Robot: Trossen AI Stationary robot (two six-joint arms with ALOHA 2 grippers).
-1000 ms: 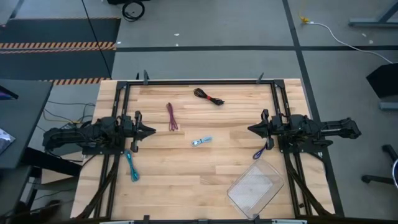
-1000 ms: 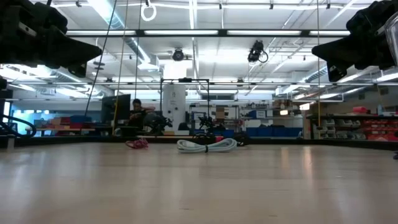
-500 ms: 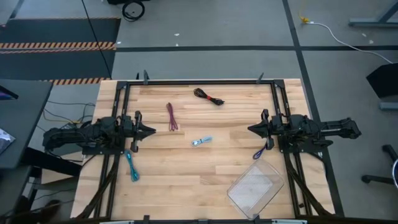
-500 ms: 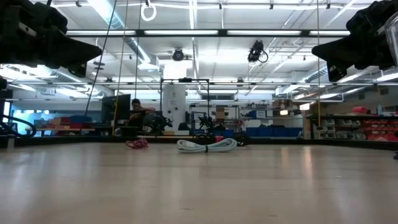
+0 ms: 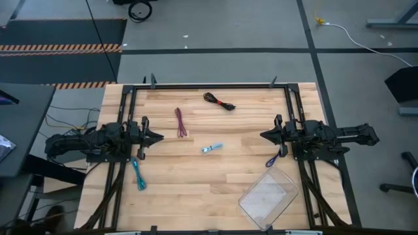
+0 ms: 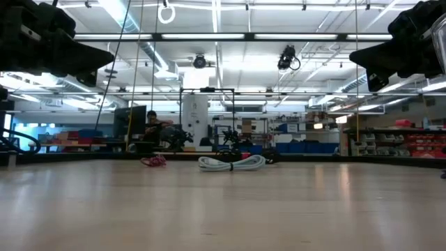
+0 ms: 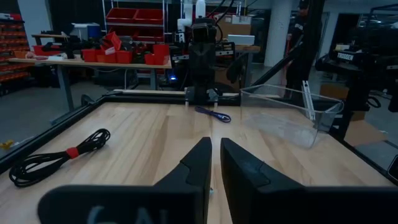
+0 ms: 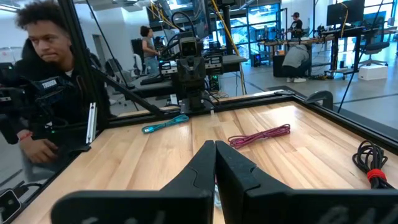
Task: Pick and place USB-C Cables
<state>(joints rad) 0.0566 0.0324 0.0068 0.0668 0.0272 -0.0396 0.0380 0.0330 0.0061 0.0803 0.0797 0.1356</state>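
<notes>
Five USB-C cables lie flat on the wooden table: maroon [image 5: 180, 123] at the far left of centre, black-and-red [image 5: 219, 102] near the far edge, pale blue [image 5: 211, 148] in the middle, teal [image 5: 138, 173] at the near left, purple [image 5: 272, 159] at the right. My left gripper [image 5: 160, 138] hovers level above the table's left side, pointing right, slightly open and empty. My right gripper [image 5: 262, 136] hovers level at the right side, pointing left, shut and empty. The purple cable lies just below and beside the right gripper.
A clear plastic tray [image 5: 268, 196] sits at the near right corner. A black frame rail [image 5: 209, 85] runs along the far edge and the sides. A person [image 8: 43, 81] sits beyond the table's left edge. The maroon and pale blue cables lie between the two grippers.
</notes>
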